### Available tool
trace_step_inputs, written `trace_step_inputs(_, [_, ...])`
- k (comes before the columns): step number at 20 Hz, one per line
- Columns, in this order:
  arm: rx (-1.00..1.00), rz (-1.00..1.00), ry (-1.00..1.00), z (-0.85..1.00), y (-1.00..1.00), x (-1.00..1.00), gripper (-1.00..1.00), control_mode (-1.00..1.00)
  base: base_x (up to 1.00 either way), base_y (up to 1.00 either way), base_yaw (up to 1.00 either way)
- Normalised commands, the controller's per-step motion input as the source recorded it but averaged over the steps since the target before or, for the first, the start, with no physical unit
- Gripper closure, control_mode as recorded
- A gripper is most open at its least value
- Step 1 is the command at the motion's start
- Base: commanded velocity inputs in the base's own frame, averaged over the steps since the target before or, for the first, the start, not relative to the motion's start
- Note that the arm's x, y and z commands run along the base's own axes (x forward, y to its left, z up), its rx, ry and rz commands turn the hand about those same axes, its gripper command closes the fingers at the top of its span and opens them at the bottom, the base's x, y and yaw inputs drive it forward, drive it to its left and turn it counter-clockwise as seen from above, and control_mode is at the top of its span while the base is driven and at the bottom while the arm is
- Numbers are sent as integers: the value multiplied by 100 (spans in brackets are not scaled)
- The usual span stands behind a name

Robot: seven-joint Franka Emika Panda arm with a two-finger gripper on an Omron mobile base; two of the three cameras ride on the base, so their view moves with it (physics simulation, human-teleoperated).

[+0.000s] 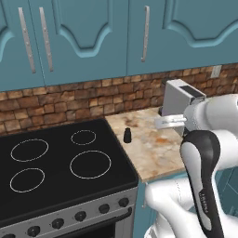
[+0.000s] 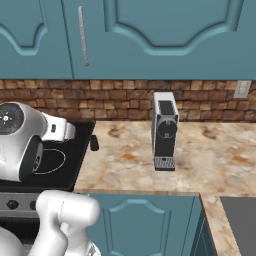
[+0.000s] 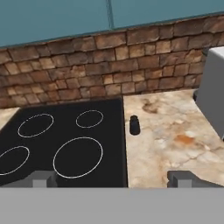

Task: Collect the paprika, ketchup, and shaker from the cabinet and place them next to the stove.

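The small black shaker (image 1: 127, 135) (image 2: 93, 143) (image 3: 134, 125) stands upright on the marble counter, just right of the stove's edge. The stove (image 1: 60, 162) (image 2: 55, 160) (image 3: 65, 135) is a black glass cooktop with white ring burners. Above it, the teal cabinet (image 1: 83, 37) (image 2: 150, 35) (image 3: 52, 17) has its doors shut, so the paprika and ketchup are hidden. My gripper (image 3: 113, 179) is open with nothing between its fingertips (image 3: 41, 178). It hovers above the stove's front edge, looking at the shaker from some distance.
A grey coffee machine (image 1: 179, 97) (image 2: 164, 127) (image 3: 212, 87) stands on the counter (image 1: 153, 148) right of the shaker. A brick backsplash (image 3: 109, 61) runs behind. Bare marble lies between the shaker and the machine.
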Motion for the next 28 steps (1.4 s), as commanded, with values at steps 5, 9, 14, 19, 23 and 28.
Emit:
trace_step_inputs(5, [-11,-13,1,-15,-28,-67,-100,-100,0,0,0])
trace_step_inputs(9, [-6,-5,2,-28,-16,-38,-100,-100,0,0,0])
trace_step_inputs(14, [-2,1,0,0,4,0,-100,-100,0,0,0])
trace_step_inputs(19, [0,-3,0,-1,0,-12,-100,100,-6,0,-4])
trace_step_inputs(23, [0,0,0,0,0,0,-100,100,-34,17,-40])
trace_step_inputs(28, [0,0,0,0,0,0,-100,100,-41,46,-51])
